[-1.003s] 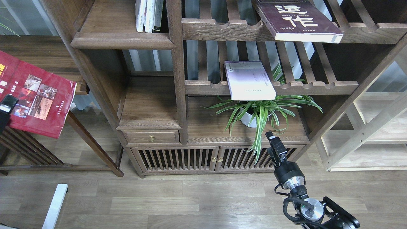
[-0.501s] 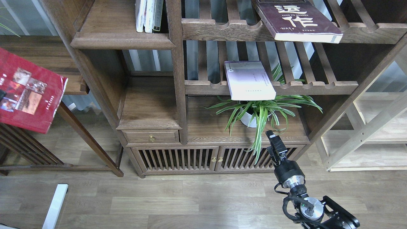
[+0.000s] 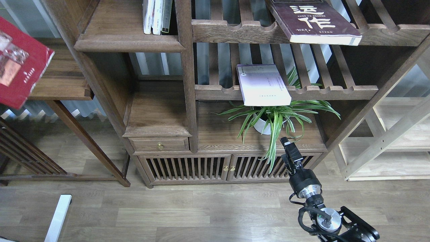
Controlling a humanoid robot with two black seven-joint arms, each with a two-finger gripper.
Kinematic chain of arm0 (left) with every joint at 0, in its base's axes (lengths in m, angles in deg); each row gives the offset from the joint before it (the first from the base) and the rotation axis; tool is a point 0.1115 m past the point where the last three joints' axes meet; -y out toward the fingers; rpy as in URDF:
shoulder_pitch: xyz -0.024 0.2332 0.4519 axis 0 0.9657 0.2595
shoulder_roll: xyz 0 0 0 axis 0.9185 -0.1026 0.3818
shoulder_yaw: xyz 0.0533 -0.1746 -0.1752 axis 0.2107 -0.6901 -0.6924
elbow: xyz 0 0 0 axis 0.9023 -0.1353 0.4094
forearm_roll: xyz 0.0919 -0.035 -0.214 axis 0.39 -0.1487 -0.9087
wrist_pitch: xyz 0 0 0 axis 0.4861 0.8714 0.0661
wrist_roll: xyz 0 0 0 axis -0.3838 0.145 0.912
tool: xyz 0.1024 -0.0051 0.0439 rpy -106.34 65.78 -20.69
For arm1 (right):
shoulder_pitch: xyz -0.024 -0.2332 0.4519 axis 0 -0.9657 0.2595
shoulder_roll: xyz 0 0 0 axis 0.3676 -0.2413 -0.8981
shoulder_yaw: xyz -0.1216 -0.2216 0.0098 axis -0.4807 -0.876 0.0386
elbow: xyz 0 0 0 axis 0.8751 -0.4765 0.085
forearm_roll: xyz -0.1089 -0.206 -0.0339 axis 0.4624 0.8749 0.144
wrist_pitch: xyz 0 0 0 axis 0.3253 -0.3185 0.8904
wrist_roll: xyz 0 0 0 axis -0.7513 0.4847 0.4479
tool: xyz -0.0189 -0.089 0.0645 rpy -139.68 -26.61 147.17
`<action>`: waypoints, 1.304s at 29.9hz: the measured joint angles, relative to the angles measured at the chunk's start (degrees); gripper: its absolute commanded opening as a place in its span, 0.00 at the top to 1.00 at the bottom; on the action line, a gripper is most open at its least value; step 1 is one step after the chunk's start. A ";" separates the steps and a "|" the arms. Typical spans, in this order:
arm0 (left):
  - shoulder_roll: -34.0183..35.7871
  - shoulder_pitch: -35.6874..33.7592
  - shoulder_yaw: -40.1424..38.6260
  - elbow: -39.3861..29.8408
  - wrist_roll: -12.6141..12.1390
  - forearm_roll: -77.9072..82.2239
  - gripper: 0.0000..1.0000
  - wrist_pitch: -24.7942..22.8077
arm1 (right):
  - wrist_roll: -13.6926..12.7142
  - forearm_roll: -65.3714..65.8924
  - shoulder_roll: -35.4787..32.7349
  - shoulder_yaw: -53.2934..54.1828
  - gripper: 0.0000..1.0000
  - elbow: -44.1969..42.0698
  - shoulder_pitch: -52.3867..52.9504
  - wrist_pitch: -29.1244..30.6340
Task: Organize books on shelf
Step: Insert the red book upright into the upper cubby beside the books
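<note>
Head view: right tool [image 3: 286, 144] empty, its opening unclear, touching nothing.

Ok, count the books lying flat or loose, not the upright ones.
3: red book at far left, mostly cut off; maroon book on the top slatted rack; lavender book on the rack below.

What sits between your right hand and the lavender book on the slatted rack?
In the head view, the potted spider plant lies between them: its leaves hang down toward the right hand, and the lavender book overhangs the rack just above it.
</note>
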 measured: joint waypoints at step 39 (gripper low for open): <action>2.63 -25.12 24.07 0.07 0.01 6.83 0.97 20.74 | 0.08 -4.09 -0.01 0.13 0.00 0.51 0.37 0.00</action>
